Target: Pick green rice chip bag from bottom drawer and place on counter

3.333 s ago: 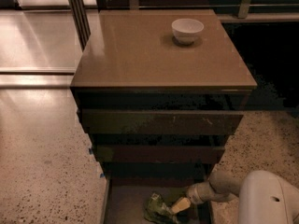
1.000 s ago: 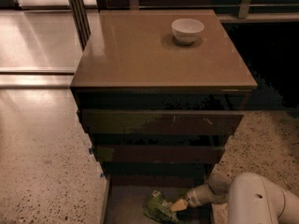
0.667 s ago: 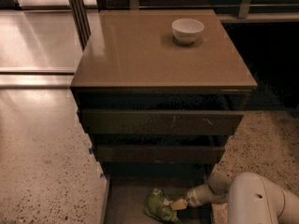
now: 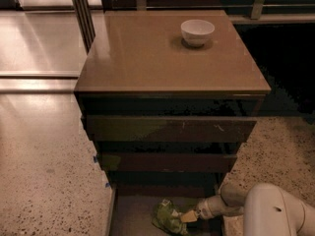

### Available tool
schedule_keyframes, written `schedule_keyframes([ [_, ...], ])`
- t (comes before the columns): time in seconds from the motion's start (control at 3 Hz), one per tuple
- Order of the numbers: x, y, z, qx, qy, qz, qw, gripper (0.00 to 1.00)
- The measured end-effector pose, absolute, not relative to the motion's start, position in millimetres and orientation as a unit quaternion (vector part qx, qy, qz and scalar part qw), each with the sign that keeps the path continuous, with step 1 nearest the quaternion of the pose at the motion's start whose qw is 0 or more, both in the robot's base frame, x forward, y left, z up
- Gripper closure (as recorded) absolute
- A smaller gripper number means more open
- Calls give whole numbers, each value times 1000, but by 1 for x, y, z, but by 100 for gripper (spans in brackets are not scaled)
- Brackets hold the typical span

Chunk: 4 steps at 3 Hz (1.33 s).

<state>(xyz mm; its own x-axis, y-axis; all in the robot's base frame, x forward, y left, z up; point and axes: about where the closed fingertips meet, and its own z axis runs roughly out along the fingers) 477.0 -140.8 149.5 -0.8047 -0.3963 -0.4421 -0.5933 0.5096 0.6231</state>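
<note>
The green rice chip bag lies crumpled on the floor of the open bottom drawer, at the lower edge of the camera view. My gripper reaches in from the right on the white arm. Its tan tips are pinched together on the bag's right edge. The counter is the glossy brown top of the cabinet, well above the bag.
A white bowl stands at the back right of the counter. Two shut dark drawer fronts sit directly above the open drawer. Speckled stone floor spreads to the left, with a metal post behind.
Since the earliest frame the arm has pushed a little further in toward the bag. Over the last second the gripper has closed on the bag.
</note>
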Motion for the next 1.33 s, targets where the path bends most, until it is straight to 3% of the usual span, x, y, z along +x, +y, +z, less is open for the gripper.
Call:
schedule_keyframes([
  [0.67,492,-173,246,-309,859,334,233,100],
  [1.33,511,-138,375,-358,860,229,282,100],
])
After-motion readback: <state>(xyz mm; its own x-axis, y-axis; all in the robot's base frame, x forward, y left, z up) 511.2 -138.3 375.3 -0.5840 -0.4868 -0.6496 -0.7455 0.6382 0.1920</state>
